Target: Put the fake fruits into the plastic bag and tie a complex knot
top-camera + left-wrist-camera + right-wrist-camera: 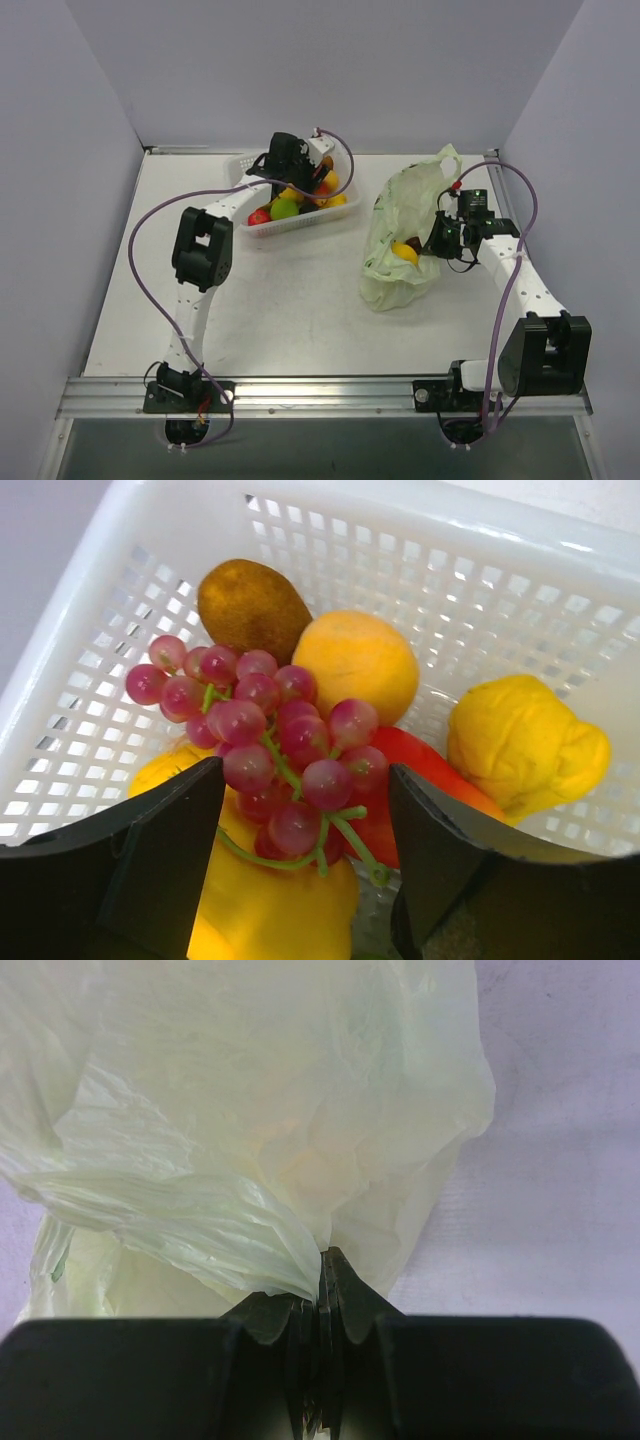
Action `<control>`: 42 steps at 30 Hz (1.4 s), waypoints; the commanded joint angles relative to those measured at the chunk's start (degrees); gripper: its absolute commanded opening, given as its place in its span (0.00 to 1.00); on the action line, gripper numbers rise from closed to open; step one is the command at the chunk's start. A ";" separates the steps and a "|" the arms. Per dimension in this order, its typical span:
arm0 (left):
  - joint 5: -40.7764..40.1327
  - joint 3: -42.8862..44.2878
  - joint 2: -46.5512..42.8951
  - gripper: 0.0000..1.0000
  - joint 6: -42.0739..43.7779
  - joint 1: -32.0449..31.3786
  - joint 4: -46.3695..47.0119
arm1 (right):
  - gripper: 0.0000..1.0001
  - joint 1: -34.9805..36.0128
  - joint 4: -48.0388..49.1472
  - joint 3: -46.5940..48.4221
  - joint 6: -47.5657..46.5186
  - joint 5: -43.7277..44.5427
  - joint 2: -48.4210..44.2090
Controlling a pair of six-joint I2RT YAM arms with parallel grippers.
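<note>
On white table (pixel 290 310) — plastic bag (pixel 395 285), pale walls (pixel 330 70)

Left pincer (pixel 305 810) spread, right pincer (pixel 322 1272) clamped.

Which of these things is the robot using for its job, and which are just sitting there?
For the job: grapes, kiwi, orange; bag with a yellow fruit inside; left gripper open over the grapes; right gripper shut on the bag.
Just there: basket, table.
</note>
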 commanded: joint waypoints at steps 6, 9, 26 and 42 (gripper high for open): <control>-7.86 4.62 1.15 0.40 -3.72 0.37 5.17 | 0.00 -0.11 -1.04 1.61 -0.63 0.20 0.22; -8.30 5.06 0.45 0.26 -4.24 0.45 5.17 | 0.00 -0.11 -1.04 1.87 -0.54 0.20 0.31; 0.74 2.25 -13.96 0.00 -7.05 -0.16 2.01 | 0.00 0.06 -0.51 2.49 -0.10 -1.11 0.83; 20.07 -4.35 -29.52 0.00 -24.17 -14.22 3.14 | 0.00 0.33 -0.07 3.63 0.52 0.03 1.10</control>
